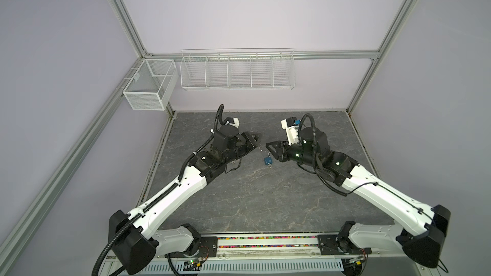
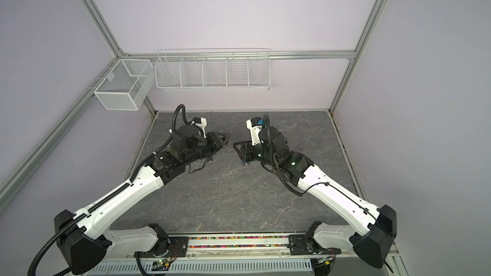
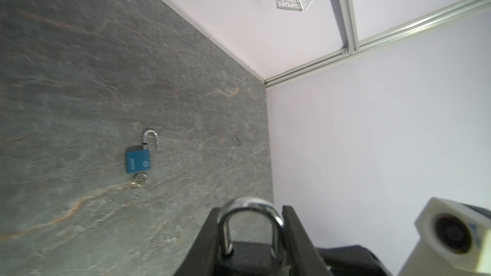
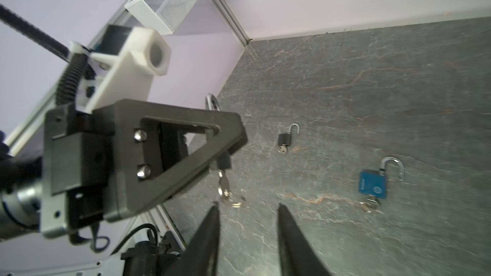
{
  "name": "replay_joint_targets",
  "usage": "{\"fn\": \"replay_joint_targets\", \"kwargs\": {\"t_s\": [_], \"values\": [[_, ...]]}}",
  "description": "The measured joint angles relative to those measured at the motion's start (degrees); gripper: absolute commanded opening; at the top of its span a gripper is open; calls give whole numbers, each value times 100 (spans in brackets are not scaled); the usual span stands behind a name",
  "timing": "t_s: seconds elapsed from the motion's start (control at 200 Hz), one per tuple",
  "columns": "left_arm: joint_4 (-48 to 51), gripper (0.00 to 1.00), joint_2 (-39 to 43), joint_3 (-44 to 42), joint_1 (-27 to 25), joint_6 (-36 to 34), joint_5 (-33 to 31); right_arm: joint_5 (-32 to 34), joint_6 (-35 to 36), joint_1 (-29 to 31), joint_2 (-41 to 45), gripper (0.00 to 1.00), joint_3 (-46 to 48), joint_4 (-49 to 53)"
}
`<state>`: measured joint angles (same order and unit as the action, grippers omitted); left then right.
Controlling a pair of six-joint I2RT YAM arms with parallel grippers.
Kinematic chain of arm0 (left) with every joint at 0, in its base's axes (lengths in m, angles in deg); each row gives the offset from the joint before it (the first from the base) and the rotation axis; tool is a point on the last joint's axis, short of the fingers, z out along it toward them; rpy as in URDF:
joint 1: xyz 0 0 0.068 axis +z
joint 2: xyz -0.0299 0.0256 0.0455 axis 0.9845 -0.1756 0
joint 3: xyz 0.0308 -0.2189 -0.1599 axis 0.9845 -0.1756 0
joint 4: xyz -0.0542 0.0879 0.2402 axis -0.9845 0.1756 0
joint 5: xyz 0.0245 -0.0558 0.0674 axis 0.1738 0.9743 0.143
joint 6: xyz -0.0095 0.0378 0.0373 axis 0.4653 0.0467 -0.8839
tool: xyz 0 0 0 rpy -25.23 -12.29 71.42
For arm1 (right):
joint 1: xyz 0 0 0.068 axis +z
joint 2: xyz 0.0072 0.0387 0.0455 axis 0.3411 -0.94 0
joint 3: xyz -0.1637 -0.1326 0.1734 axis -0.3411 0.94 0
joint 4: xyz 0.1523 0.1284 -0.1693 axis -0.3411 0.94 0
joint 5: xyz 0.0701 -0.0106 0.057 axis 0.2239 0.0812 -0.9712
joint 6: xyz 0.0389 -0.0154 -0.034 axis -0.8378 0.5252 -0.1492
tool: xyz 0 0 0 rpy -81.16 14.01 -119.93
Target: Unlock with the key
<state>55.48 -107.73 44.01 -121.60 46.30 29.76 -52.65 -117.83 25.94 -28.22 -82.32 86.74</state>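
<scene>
My left gripper [image 3: 250, 208] is shut on a black padlock [image 3: 249, 256], its fingers pressing both sides of the silver shackle [image 3: 276, 219]. Both shackle legs enter the body. In the right wrist view this padlock [image 4: 224, 161] hangs below the left gripper [image 4: 233, 134], with a silver key [image 4: 224, 185] sticking out of its underside. My right gripper [image 4: 248, 208] stands open just short of that key, with nothing between its fingers. In both top views the two grippers [image 1: 257, 141] [image 1: 267, 146] face each other tip to tip above the middle of the table.
A blue padlock [image 4: 373, 183] [image 1: 267, 161] lies on the grey stone tabletop with its shackle swung open and a key in it. A small black padlock [image 4: 284, 138] lies beyond, also open with a key. White wire baskets [image 1: 237, 70] hang on the back wall.
</scene>
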Motion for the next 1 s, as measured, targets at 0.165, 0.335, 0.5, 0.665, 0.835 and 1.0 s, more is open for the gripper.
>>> {"fn": "replay_joint_targets", "kwargs": {"t_s": [0.165,0.335,0.5,0.665,0.835,1.0], "values": [[70,0,289,-48,9,-1298,-109,245,538,-4,177,79,-610,855],[-367,0,527,-461,-247,-2806,-127,352,966,-4,114,88,-1401,1799],[-1012,0,542,-1093,-638,-4107,7,291,1178,-4,-291,93,-2194,2656],[-1742,0,538,-1694,-730,-4929,195,310,1196,-4,-767,95,-2693,3407],[-2435,0,538,-2118,-789,-5390,378,328,1172,-4,-1244,97,-3126,3971],[-2826,0,531,-2297,-798,-5552,415,339,1147,9,-1670,99,-3471,4210]]}}
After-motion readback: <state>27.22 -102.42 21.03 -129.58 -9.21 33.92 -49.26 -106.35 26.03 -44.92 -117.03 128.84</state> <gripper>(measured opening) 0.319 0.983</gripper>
